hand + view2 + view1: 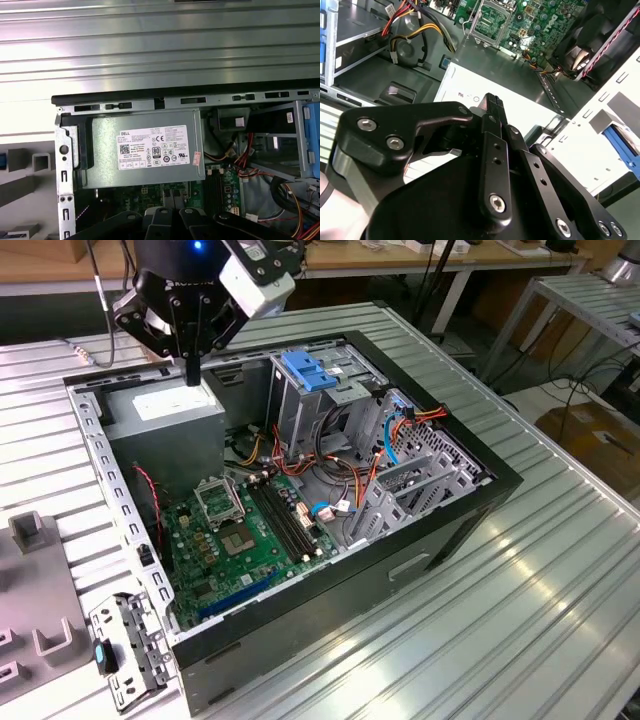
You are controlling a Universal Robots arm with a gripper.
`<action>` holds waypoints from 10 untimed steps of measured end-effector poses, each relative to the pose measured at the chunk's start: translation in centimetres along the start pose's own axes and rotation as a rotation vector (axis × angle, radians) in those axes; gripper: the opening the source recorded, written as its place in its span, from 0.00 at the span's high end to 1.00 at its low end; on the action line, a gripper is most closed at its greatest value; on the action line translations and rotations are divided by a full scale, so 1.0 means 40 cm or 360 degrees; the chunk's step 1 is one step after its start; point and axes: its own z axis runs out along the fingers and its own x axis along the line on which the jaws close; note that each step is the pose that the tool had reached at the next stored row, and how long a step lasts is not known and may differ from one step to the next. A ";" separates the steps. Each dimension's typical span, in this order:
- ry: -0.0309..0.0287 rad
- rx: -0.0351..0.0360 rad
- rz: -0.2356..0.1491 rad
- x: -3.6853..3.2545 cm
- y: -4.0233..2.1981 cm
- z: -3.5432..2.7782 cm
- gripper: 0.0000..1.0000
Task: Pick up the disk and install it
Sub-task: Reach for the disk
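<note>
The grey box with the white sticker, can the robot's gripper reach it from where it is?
Probably yes. The gripper hangs right over the grey box. The computer case lies open on top, and no cable or bracket shows between the two, so the way down looks free.

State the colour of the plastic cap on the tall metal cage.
The cap is light blue, best seen in the exterior view.

Exterior view: case (440,532) mid-frame on worktop (525,625); inside it power supply (168,412) upper left under tool (191,375), drive cage (300,405) upper centre, motherboard (250,540) lower left.
</note>
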 end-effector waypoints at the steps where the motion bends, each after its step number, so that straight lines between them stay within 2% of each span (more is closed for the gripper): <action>1: 0.00000 0.0000 0.0000 0.001 0.000 0.000 0.89; 10: -0.00001 0.0000 0.0000 0.009 -0.001 0.000 0.89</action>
